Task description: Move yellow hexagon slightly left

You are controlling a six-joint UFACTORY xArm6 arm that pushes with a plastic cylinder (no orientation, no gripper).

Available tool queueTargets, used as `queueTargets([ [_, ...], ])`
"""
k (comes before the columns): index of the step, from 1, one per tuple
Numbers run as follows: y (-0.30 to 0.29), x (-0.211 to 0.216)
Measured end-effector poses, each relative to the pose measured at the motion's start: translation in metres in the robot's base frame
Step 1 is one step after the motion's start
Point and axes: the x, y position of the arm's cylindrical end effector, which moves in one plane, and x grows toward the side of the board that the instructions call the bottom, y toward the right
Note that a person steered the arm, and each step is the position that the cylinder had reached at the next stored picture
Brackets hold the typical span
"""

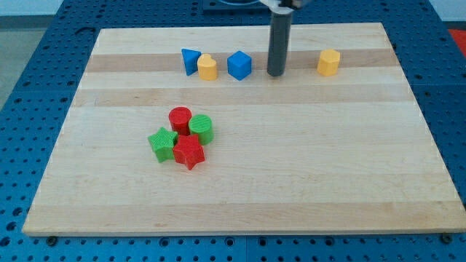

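The yellow hexagon (328, 62) stands on the wooden board (291, 160) near the view's top right. My tip (275, 74) rests on the board to the left of the hexagon, with a clear gap between them. The tip is just right of a blue cube (239, 65).
A blue triangle block (190, 60) and a yellow rounded block (207, 67) sit left of the blue cube. A cluster at the board's left middle holds a red cylinder (180, 118), a green cylinder (201, 129), a green star (163, 143) and a red star (189, 152).
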Motion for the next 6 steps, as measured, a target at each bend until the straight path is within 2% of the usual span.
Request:
queueTargets([
  [2,-0.064,-0.035],
  [3,-0.071,-0.039],
  [5,0.035,-0.024],
  [6,0.032,0.003],
])
